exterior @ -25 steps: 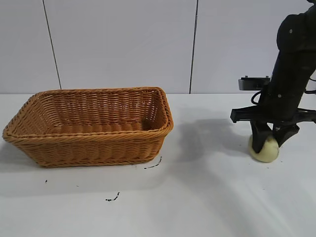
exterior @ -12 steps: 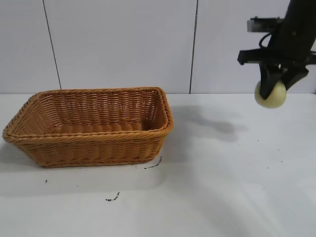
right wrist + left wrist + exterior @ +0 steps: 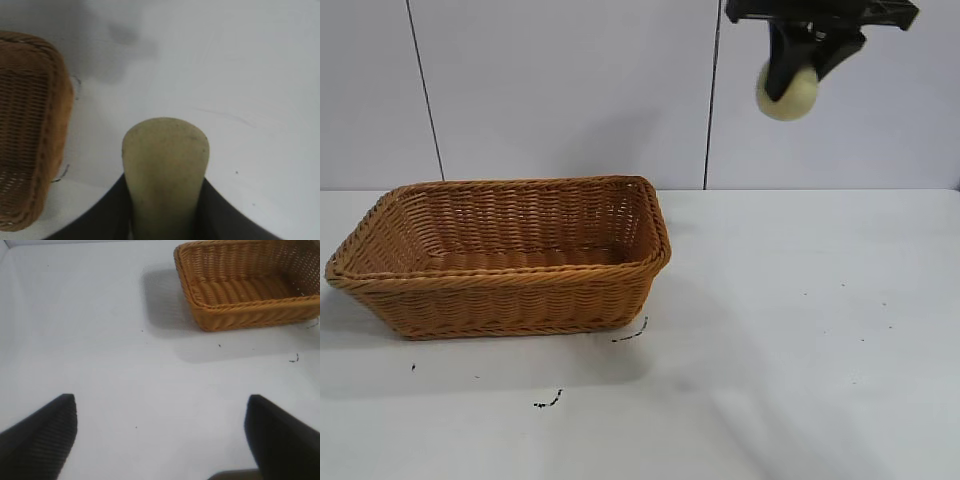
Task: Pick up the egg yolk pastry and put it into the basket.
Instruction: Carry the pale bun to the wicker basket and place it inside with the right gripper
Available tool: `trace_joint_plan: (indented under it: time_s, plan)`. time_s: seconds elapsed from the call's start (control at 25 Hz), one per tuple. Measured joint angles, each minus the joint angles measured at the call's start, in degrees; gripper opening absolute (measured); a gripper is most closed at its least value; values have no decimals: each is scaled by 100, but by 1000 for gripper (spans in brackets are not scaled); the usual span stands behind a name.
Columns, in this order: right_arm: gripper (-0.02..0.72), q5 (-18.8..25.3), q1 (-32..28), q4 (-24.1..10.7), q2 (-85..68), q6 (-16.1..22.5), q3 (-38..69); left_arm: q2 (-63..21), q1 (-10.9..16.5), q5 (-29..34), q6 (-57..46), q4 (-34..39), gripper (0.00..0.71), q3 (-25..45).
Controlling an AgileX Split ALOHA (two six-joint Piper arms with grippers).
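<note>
My right gripper [image 3: 798, 72] is shut on the egg yolk pastry [image 3: 788, 95], a small pale yellowish bun, and holds it high above the table, to the right of the basket. In the right wrist view the pastry [image 3: 165, 170] is squeezed between the two dark fingers. The basket [image 3: 500, 300], orange-brown woven wicker, stands on the left half of the white table and holds nothing that I can see; it also shows in the left wrist view [image 3: 240, 310] and the right wrist view [image 3: 30, 130]. My left gripper [image 3: 161, 435] is open above bare table, away from the basket.
The white table [image 3: 800, 350] carries a few small dark marks [image 3: 550, 402] in front of the basket. A pale panelled wall stands behind.
My right gripper has lifted the pastry from the table at the right up to well above it and moved it leftward toward the basket.
</note>
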Motion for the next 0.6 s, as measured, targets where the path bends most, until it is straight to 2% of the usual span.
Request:
trace_joint_plan:
  time_s: [0.16,0.28,0.44,0.6]
  plan:
    - [194,-332,681,12,546,0,-368,0,0,0,0,0,693,0]
    - [194,-882,1001,-95,979,53,-440,0,0,0,0,0,693,0]
    - [194,-1556,1079,-149,1593,267,-441,0,0,0,0,0,693,0]
    - [195,-1715,1073,-149,2040,326,-441,0,0,0,0,0,693,0]
